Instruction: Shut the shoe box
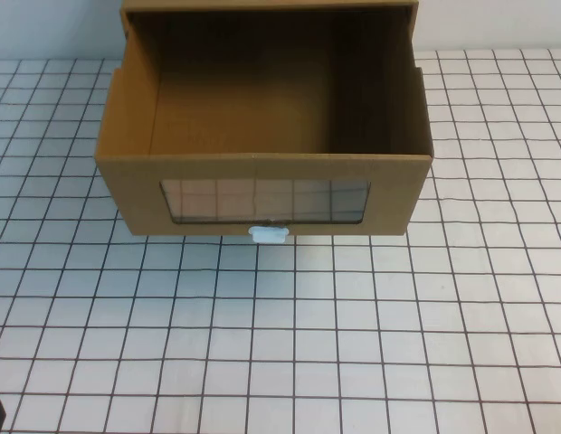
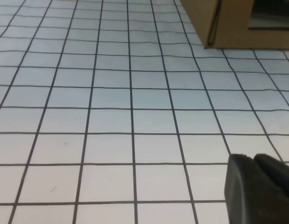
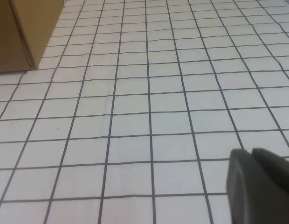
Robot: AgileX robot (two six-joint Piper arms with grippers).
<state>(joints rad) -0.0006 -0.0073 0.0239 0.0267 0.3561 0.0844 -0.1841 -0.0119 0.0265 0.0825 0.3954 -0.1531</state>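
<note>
The shoe box (image 1: 262, 127) is pulled open at the far middle of the counter (image 1: 353, 344). Left gripper (image 2: 258, 189) and right gripper (image 3: 261, 186) are parked near; whether their jaws are apart cannot be told. An off-centre push may skew the drawer.

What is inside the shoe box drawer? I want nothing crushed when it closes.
The shoe box drawer shows only bare cardboard; its floor behind the front panel is hidden. The left tool and right tool hang over the checkered table, away from the box.
</note>
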